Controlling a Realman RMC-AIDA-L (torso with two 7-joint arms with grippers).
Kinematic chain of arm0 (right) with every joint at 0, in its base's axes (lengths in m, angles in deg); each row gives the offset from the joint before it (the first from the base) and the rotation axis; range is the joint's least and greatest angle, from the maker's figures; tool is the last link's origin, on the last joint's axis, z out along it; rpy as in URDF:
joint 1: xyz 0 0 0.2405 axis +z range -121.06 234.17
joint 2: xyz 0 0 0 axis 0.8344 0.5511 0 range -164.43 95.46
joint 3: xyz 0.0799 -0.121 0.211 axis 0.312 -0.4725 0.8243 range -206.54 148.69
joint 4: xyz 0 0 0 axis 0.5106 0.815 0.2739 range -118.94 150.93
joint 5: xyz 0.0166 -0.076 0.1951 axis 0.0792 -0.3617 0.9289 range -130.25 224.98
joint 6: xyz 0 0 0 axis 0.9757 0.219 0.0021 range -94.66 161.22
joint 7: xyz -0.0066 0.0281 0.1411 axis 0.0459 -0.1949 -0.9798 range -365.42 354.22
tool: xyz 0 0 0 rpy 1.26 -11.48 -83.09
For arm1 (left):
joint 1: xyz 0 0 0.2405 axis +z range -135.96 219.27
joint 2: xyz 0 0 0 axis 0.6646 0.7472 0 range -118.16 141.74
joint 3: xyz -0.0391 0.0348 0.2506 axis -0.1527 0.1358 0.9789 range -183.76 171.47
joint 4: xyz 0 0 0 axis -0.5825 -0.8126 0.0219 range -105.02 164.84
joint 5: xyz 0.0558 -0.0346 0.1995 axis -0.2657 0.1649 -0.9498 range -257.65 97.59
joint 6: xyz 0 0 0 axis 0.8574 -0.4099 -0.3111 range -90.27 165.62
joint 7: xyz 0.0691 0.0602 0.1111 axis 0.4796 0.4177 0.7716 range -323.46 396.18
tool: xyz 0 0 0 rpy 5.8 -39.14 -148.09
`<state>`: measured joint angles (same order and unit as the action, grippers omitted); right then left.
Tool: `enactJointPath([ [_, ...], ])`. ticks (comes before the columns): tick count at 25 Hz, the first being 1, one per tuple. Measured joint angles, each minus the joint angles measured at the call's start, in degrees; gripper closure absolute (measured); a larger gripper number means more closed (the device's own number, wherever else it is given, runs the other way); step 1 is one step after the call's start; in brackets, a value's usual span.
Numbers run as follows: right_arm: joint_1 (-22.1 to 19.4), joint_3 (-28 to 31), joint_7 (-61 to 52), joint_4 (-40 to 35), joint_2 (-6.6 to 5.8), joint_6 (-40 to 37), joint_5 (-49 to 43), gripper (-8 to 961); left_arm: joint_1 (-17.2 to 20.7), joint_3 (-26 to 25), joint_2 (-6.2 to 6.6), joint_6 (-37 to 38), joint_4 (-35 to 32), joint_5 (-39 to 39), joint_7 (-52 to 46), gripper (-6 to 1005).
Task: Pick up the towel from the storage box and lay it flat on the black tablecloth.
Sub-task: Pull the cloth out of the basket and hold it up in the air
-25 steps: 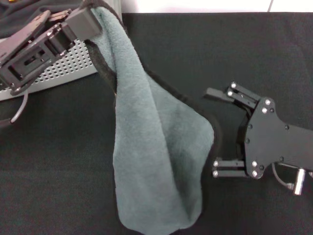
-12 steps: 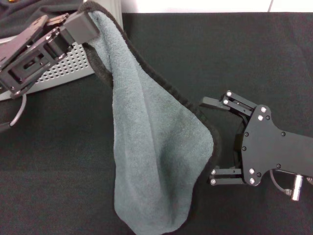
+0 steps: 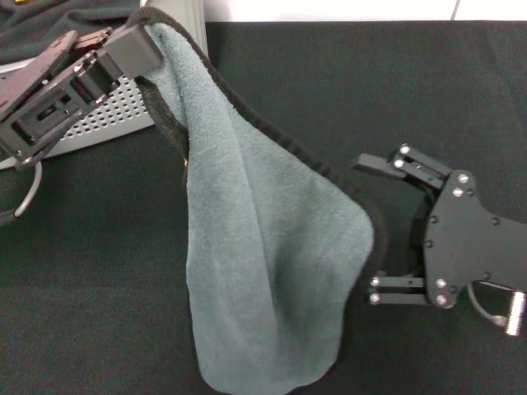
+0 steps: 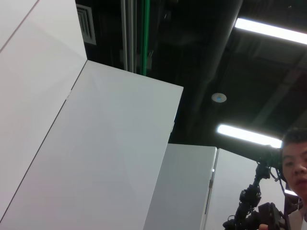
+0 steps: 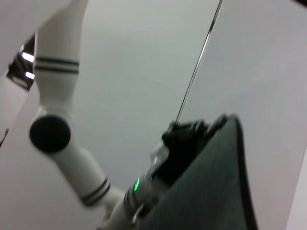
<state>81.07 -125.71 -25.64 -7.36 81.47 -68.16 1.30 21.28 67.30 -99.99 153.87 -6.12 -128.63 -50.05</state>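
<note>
The grey-green towel (image 3: 263, 255) with black edging hangs from its top corner, drooping over the black tablecloth (image 3: 346, 82). My left gripper (image 3: 142, 43) is shut on that corner, just above the corner of the storage box (image 3: 107, 119). My right gripper (image 3: 366, 226) is open at the towel's right edge, one finger above and one below the bulging hem; whether it touches the cloth cannot be told. In the right wrist view the towel (image 5: 206, 191) rises toward the left gripper (image 5: 184, 141) holding it.
A darker charcoal cloth (image 3: 66, 16) lies in the perforated box at the far left. A cable loop (image 3: 25, 197) hangs from the left arm over the tablecloth. The left wrist view shows ceiling and wall panels, with a person and a robot arm at the lower right.
The towel's lower part has swung slightly to the right. My right gripper first moved in toward the hem, then shifted back to the right, staying open. The left gripper has hardly moved.
</note>
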Motion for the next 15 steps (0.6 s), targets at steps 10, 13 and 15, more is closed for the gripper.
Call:
enactJointPath([
  [10,0.9,0.4,-0.2,4.6,0.15,-11.3,1.8,84,0.2,-0.1,-0.20,0.0,0.3,0.0,1.5,978],
  [13,2.0,-2.6,-0.2,4.3,-0.14,-11.5,1.3,84,0.1,-0.1,-0.20,0.0,1.3,0.2,2.1,978],
  [15,3.1,-4.4,-0.4,4.5,-0.33,-10.8,0.6,83,-0.1,-0.1,-0.17,0.0,2.4,0.4,2.6,978],
])
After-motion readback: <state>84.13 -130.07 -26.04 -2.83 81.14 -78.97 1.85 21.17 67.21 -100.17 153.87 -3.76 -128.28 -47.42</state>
